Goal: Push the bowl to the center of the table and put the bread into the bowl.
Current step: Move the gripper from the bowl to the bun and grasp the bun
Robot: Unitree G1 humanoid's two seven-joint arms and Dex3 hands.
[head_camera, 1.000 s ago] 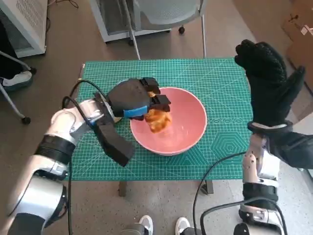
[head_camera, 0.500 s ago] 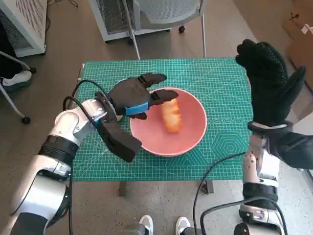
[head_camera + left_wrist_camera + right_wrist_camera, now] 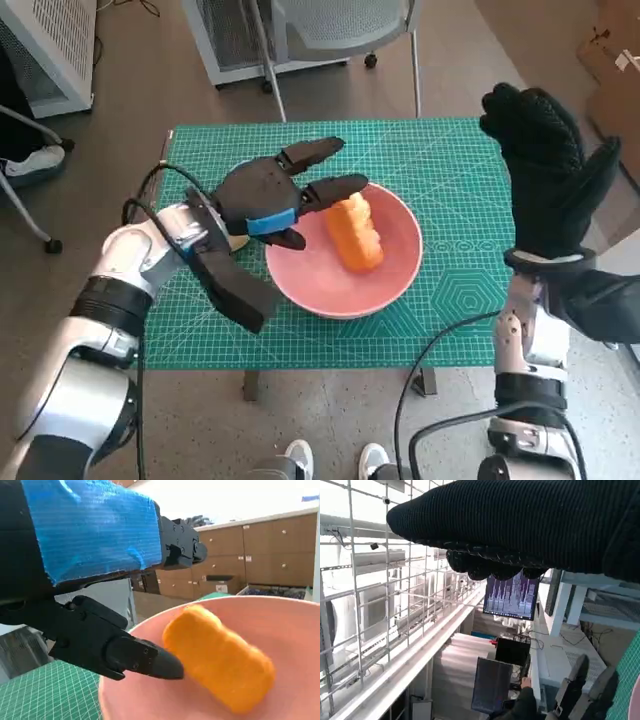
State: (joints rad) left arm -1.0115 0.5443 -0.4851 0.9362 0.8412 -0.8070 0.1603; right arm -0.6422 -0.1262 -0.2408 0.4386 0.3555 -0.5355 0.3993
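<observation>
The bread (image 3: 354,232) lies inside the pink bowl (image 3: 385,285), near its middle, free of any grip. The bowl sits about midway across the green mat (image 3: 450,160), somewhat nearer the table's front edge. The left hand (image 3: 268,200) hangs over the bowl's left rim, empty, fingers spread, one fingertip just beside the bread; whether it touches is hard to tell. The right hand (image 3: 548,170) is raised above the table's right edge, fingers apart, holding nothing.
</observation>
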